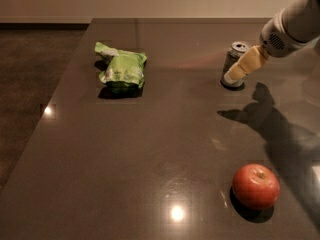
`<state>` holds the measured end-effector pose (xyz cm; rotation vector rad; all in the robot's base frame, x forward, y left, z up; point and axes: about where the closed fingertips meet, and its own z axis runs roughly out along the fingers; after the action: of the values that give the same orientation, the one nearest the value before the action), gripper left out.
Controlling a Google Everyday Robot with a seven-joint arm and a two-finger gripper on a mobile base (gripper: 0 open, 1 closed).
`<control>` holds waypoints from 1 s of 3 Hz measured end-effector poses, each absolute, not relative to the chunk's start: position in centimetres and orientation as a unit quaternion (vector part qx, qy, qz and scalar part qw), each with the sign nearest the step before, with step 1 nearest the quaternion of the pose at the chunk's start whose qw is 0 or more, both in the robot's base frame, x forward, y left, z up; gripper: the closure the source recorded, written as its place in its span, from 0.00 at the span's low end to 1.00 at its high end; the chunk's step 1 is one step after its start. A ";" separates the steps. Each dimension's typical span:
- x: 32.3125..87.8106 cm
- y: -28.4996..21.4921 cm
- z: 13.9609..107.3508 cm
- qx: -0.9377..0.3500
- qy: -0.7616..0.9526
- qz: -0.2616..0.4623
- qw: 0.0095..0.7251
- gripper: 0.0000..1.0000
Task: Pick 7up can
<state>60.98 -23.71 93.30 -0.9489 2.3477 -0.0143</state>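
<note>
Dark glossy table (150, 134). Crumpled light-green snack bag (121, 71), well apart to the left of the gripper. 7up can (238, 49), standing upright, long axis vertical, shiny top facing up, directly at the gripper's tip and partly covered by it. Gripper (236, 75), pale yellow, slanting down-left from the white arm across the can's right side; its opening cannot be told. Red apple (255, 186), nearer the camera, well apart from the gripper

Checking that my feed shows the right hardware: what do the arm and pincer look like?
The pincer, overlapping the right side of the 7up can, is pale cream-yellow and tapers toward its tip. Behind it, the arm is a rounded white-grey housing with a dotted vent patch. No cables or lettering show.
</note>
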 end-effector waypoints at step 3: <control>65.0 -23.1 91.3 -0.302 0.897 0.060 0.318 0.00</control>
<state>64.98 -23.11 91.31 -0.7932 2.3585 0.1580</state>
